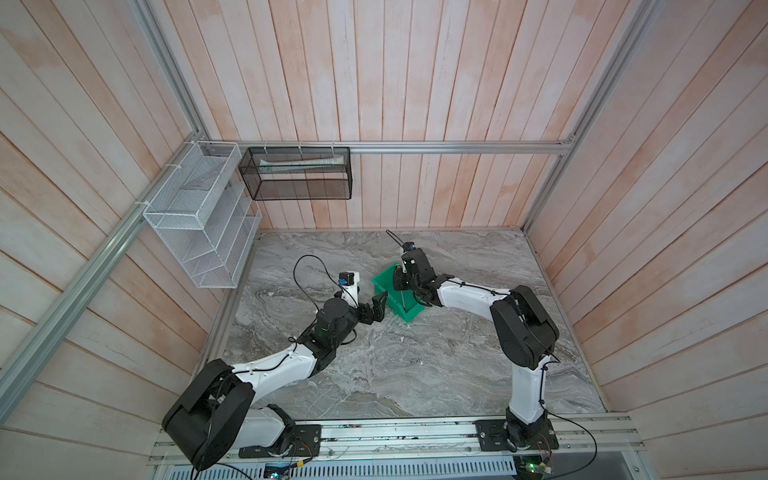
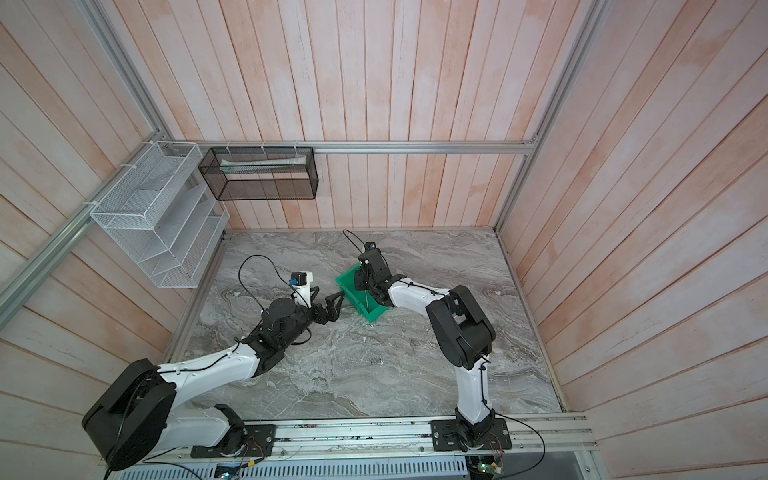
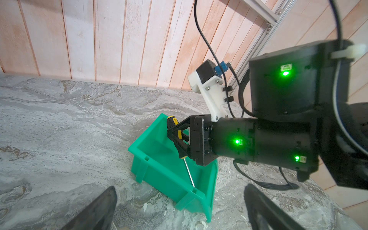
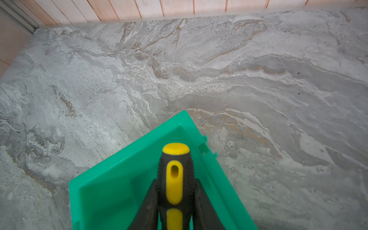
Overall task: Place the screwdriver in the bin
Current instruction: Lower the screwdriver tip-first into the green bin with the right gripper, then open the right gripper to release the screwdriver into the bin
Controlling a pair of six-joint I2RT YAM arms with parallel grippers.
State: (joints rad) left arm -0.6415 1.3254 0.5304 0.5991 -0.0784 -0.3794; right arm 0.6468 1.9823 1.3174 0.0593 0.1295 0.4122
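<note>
Left wrist view shows the left jaws spread wide and empty at the frame's lower edge, facing the bin [image 3: 163,177]. In both top views the left arm [image 1: 274,365] brings them close beside the bin's [image 1: 409,318] side wall. The green bin sits on the worktop [image 1: 415,374]. Above it the screwdriver [image 3: 171,125] hangs tilted, handle up, with its thin shaft running down inside the walls. Whether the tip touches the bin's floor I cannot tell. Further right, the right arm [image 1: 461,293] reaches over the bin, and the right jaws are clamped on the black-and-yellow handle [image 4: 174,179]. The step in hand looks like the drop-off itself. The next move probably calls for a slight lowering, then parting the right jaws so the handle tips inside the rim, not over it.
</note>
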